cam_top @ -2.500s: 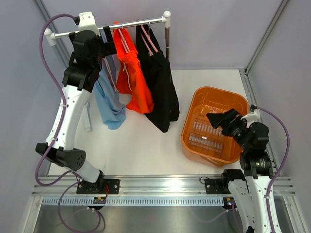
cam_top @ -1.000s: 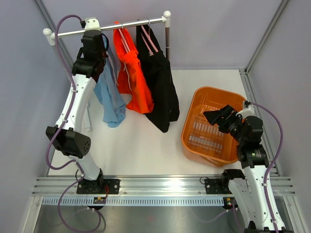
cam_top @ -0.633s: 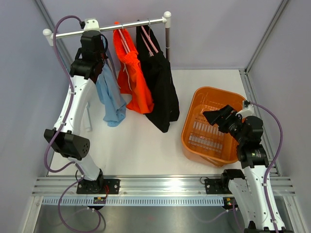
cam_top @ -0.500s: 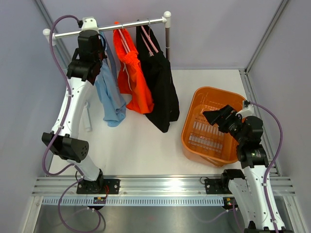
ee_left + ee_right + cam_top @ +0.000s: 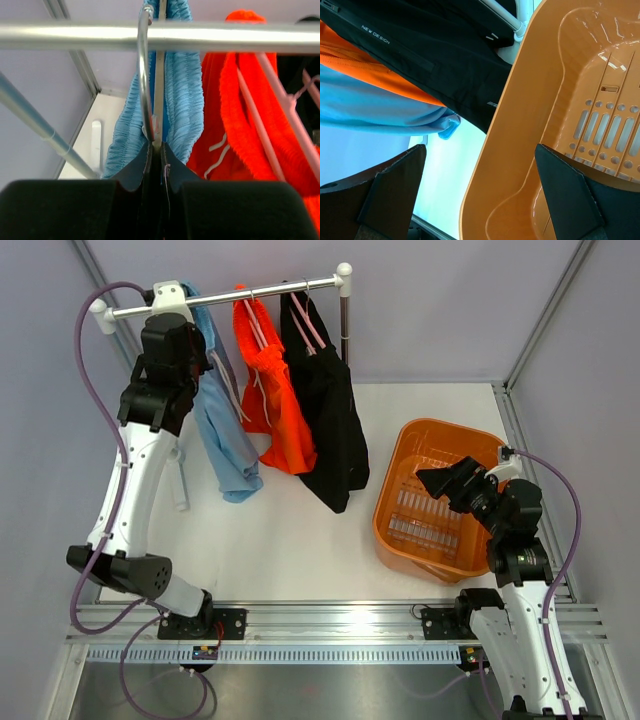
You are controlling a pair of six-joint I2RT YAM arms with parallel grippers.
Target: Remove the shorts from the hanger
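Light blue shorts [image 5: 185, 100] hang just ahead of the left gripper [image 5: 156, 150], clamped shut on their hanger hook [image 5: 141, 75] under the rail [image 5: 240, 36]; next the hook likely needs lifting off, while the right gripper [image 5: 480, 150] hovers open above the basket [image 5: 515, 115].

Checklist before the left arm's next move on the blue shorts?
1. Left gripper pinched on hanger hook: ok.
2. Hook lifted off the rail: not ok, it hangs over it.
3. Light blue shorts on that hanger: ok.
4. Orange shorts outside the grip: ok.
5. Right gripper open above the basket: ok.
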